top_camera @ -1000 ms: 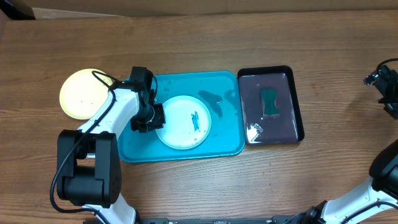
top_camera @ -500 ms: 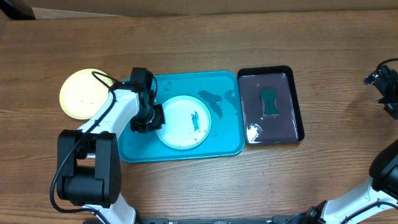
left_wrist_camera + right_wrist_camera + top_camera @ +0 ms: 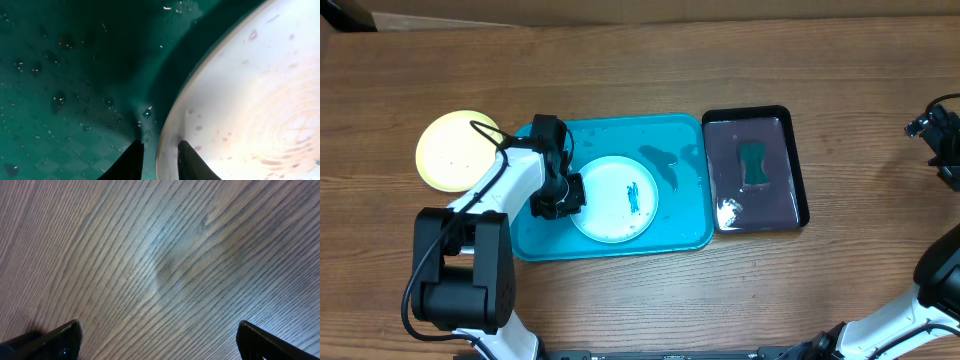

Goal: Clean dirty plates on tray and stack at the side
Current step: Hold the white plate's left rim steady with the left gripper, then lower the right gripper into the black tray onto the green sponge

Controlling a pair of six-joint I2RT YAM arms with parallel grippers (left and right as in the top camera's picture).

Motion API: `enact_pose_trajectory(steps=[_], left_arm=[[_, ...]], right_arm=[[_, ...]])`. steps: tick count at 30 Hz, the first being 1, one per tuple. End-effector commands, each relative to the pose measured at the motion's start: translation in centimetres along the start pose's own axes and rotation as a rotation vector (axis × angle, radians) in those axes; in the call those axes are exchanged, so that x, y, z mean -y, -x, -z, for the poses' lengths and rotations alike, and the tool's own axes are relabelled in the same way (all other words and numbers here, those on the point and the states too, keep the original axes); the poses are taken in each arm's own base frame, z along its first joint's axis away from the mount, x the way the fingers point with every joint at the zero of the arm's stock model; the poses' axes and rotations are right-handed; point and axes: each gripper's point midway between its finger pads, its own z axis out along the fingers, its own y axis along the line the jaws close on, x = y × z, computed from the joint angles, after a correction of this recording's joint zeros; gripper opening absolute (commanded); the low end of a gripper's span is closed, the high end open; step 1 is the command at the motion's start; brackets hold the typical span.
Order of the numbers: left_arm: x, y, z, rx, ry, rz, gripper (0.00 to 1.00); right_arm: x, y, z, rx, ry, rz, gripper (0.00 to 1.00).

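White plate [image 3: 615,198] with a dark teal smear lies flat in the turquoise tray [image 3: 620,135], about at its middle. The left gripper [image 3: 560,197] sits at the plate's left rim. In the wrist view its fingertips [image 3: 135,157] stand close together astride that rim, one over the wet tray floor, one over the plate. Whether they pinch it I cannot tell. The yellow-green plate [image 3: 450,150] rests on the table [image 3: 720,50] just left of the tray. The right gripper [image 3: 160,335] is spread wide over bare wood, well apart.
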Motion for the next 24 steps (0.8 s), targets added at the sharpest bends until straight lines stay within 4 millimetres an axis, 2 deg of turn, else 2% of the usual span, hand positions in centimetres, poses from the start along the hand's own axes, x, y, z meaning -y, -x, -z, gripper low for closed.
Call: enact_pose_trajectory(steps=[1, 8, 12, 16, 19, 20, 21, 24], left_arm=[[0.6, 1.4, 1.1, 0.031, -0.003, -0.010, 0.24], [0.6, 1.5, 1.4, 0.030, 0.001, -0.017, 0.04], [0.6, 1.5, 1.4, 0.030, 0.001, -0.018, 0.04], [0.6, 1.2, 1.3, 0.021, 0.004, -0.017, 0.10], [0.4, 0.9, 1.0, 0.011, 0.007, -0.017, 0.15], [0.4, 0.8, 0.9, 0.008, 0.009, -0.017, 0.14], [0.4, 0.8, 0.9, 0.010, 0.008, -0.017, 0.14], [0.5, 1.0, 0.9, 0.014, 0.005, -0.017, 0.13]], right_arm=[[-0.6, 0.9, 1.3, 0.042, 0.020, 0.002, 1.00], [-0.6, 0.9, 1.3, 0.042, 0.020, 0.002, 1.00], [-0.6, 0.9, 1.3, 0.042, 0.020, 0.002, 1.00], [-0.7, 1.2, 1.3, 0.055, 0.027, 0.004, 1.00], [-2.1, 2.4, 1.5, 0.101, 0.095, 0.017, 1.00], [-3.9, 2.2, 1.8, 0.082, 0.198, 0.028, 1.00], [-5.4, 1.1, 2.1, 0.029, 0.289, 0.032, 1.00], [-8.1, -3.5, 3.6, -0.207, 0.488, -0.039, 1.00]])
